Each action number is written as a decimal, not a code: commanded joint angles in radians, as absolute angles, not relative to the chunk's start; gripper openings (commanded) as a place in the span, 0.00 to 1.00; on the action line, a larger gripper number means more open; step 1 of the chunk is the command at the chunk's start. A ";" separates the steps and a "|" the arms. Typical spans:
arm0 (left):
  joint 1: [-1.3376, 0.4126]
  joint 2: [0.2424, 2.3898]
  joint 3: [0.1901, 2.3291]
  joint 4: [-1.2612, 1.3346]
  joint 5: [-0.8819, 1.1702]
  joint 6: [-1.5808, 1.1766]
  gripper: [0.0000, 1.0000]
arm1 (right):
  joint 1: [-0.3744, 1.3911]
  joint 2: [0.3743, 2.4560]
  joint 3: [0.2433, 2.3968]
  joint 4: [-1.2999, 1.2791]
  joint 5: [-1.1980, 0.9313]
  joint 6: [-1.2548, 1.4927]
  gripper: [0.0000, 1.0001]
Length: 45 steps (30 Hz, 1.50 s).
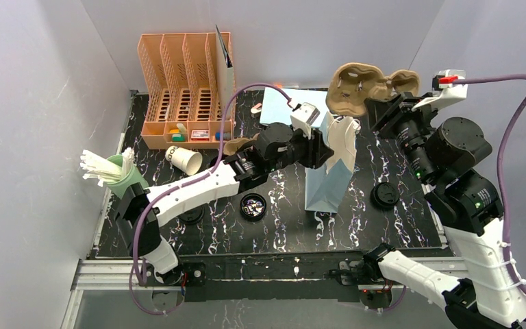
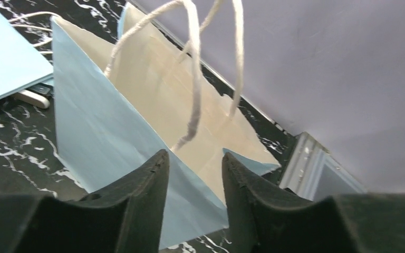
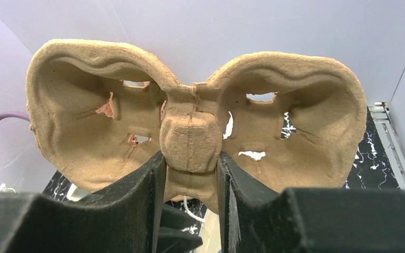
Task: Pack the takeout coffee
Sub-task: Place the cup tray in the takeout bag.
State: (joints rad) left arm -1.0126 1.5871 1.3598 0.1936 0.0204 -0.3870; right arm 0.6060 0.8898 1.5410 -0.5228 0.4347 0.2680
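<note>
Since the coffee cup (image 1: 385, 195) lies on its side on the tabletop (image 1: 281, 229) at about 9 o'clock from the blue bag (image 1: 325, 188), I'd guess it's light, thin-walled and crushable. Pinch the wall just under the rim, gently, and set it upright. The right hand (image 3: 191, 158) is clamped on the pulp carrier (image 3: 74, 126) by its centre post. The left hand (image 2: 195, 158) hangs half open at the bag's rim, and nothing looks pinched.

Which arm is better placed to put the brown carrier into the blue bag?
Right: the right end effector grips the carrier raised near the bag, while the left end effector straddles the bag's rim.
</note>
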 commanded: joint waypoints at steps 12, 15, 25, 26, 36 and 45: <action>-1.014 1.656 1.500 0.104 -0.196 -0.393 0.44 | 0.605 0.874 1.514 -0.512 0.285 0.238 0.29; -1.014 1.682 1.541 0.062 -0.179 -0.405 0.60 | 0.605 0.876 1.516 -0.516 0.286 0.239 0.29; -1.017 1.715 1.584 -0.009 -0.228 -0.441 0.51 | 0.605 0.872 1.505 -0.512 0.299 0.245 0.28; -1.017 1.722 1.602 -0.040 -0.235 -0.441 0.47 | 0.605 0.873 1.504 -0.513 0.298 0.245 0.28; -1.014 1.661 1.653 -0.208 -0.288 -0.406 0.00 | 0.605 0.937 1.560 -0.591 0.133 0.264 0.27; -0.998 1.530 1.560 -0.254 -0.151 -0.433 0.00 | 0.605 1.038 1.674 -0.623 -0.150 0.293 0.24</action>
